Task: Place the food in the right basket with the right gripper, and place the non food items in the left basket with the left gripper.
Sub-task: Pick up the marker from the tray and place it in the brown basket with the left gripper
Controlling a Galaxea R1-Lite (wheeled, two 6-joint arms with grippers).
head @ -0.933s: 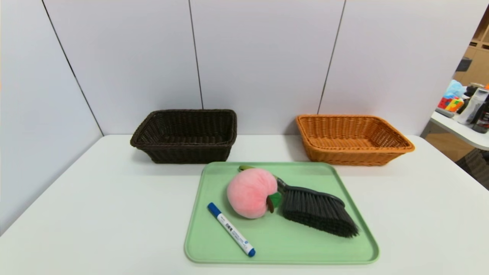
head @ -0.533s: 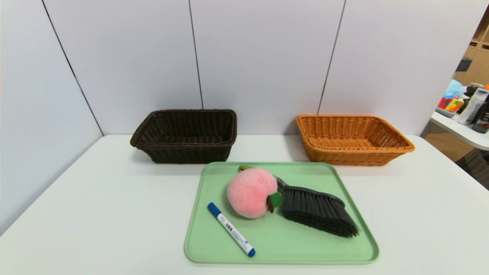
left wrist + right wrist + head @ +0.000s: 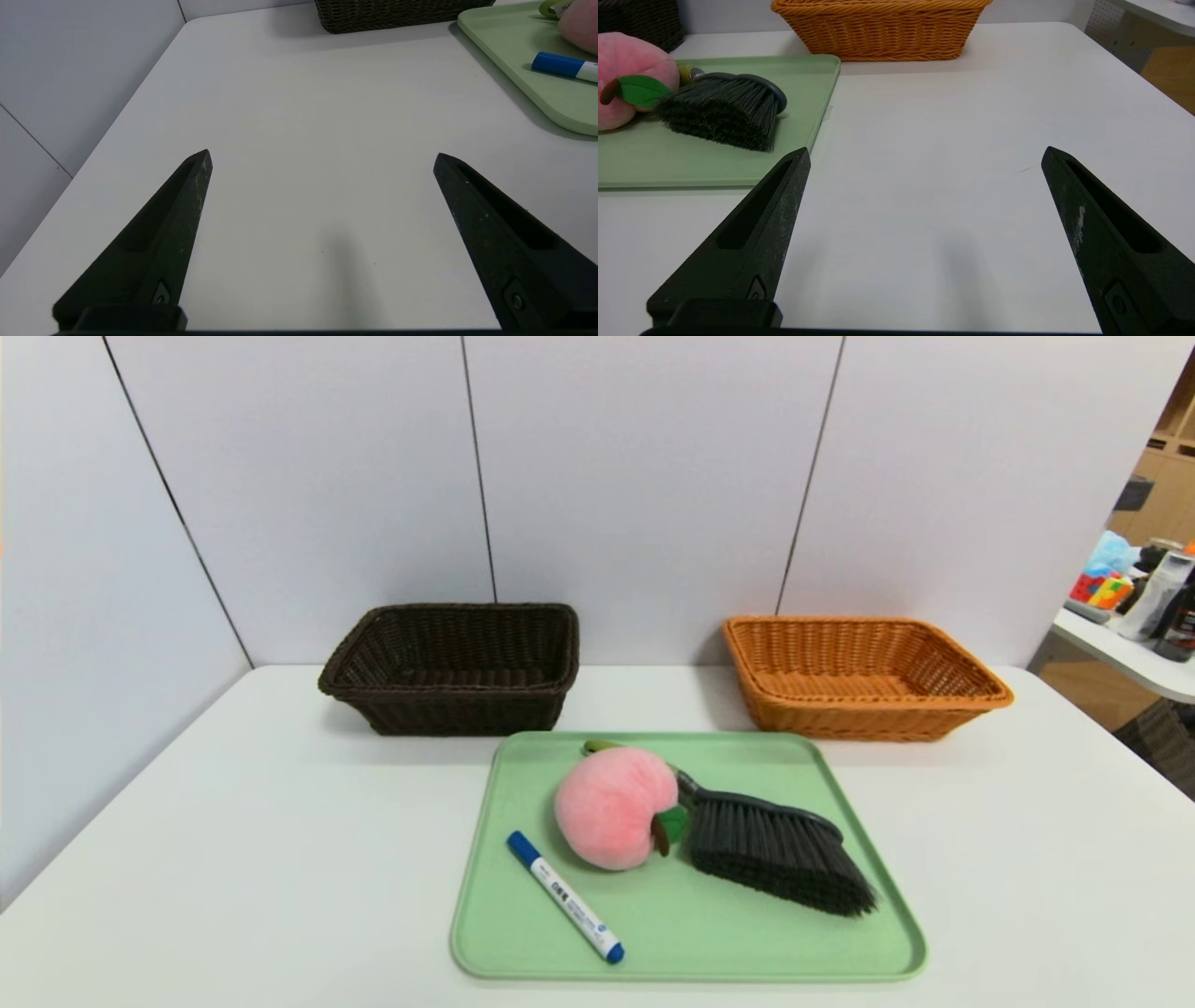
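A pink plush peach (image 3: 614,807) with a green leaf lies on the green tray (image 3: 747,947), its far side resting over the green handle of a dark-bristled brush (image 3: 780,854). A white marker with blue ends (image 3: 565,896) lies at the tray's front left. The dark brown left basket (image 3: 453,667) and the orange right basket (image 3: 859,674) stand behind the tray, both holding nothing. Neither arm shows in the head view. My left gripper (image 3: 322,156) hovers open over bare table left of the tray. My right gripper (image 3: 924,156) hovers open over bare table right of the tray.
White wall panels close off the back and left of the table (image 3: 233,821). A second table with bottles and toys (image 3: 1134,593) stands beyond the right edge. Bare tabletop lies on both sides of the tray.
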